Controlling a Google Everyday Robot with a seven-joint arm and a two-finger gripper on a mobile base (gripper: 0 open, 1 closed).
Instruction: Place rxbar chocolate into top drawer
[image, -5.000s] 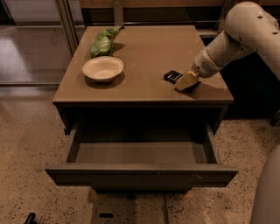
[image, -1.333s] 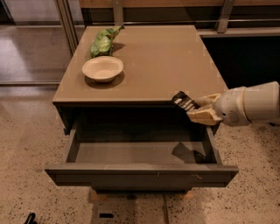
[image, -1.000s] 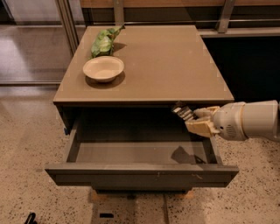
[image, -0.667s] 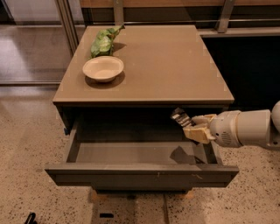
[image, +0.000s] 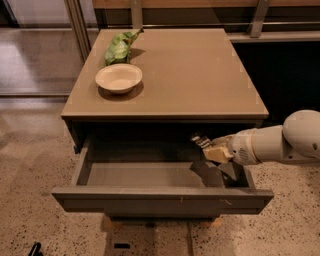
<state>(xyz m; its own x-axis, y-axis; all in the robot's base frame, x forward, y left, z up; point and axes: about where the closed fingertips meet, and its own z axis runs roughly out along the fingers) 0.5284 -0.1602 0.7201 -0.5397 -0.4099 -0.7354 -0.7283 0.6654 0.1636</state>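
Nearest the camera, top drawer (image: 160, 199) stands pulled open, plain front panel forward; over its right half, gripper (image: 211, 150) reaches in from the right on a white arm (image: 280, 142), fingers clamped on the rxbar chocolate (image: 200, 141), which hangs above the drawer floor with a shadow beneath; farther back, on the cabinet top (image: 200, 75), white bowl (image: 118, 78) at left; green bag (image: 119, 47) just behind it.

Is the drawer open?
Open: the wide grey-brown drawer is pulled out, floor showing. The end effector holds the small black striped bar over it.
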